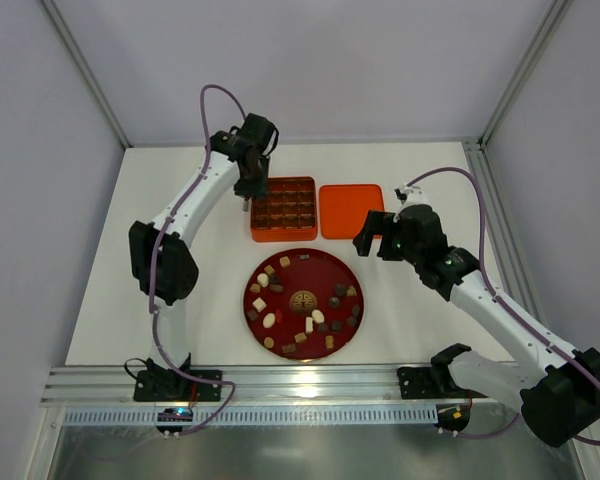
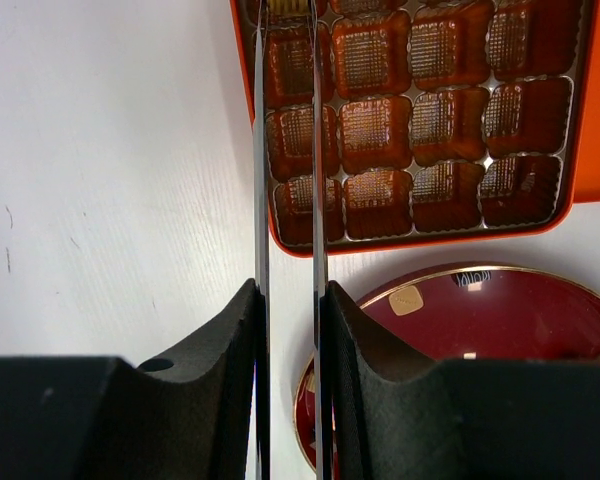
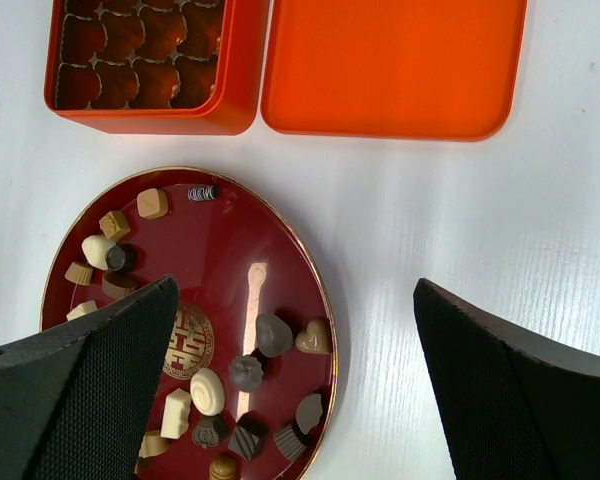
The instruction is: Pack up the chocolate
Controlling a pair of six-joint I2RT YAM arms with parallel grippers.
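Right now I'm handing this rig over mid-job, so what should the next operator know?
Left end effector: over the left edge of the orange box, fingers almost together. A piece sits between them.
Right end effector: wide open, holding nothing, just past the upper right edge of the red plate.
Chocolate: every other piece in view lies on the plate.
Lid: off, flat on the table to the right of the box.
Done: the box is open, and the cells that show look empty.
Left: move the pieces into the cells, then probably put the lid on.
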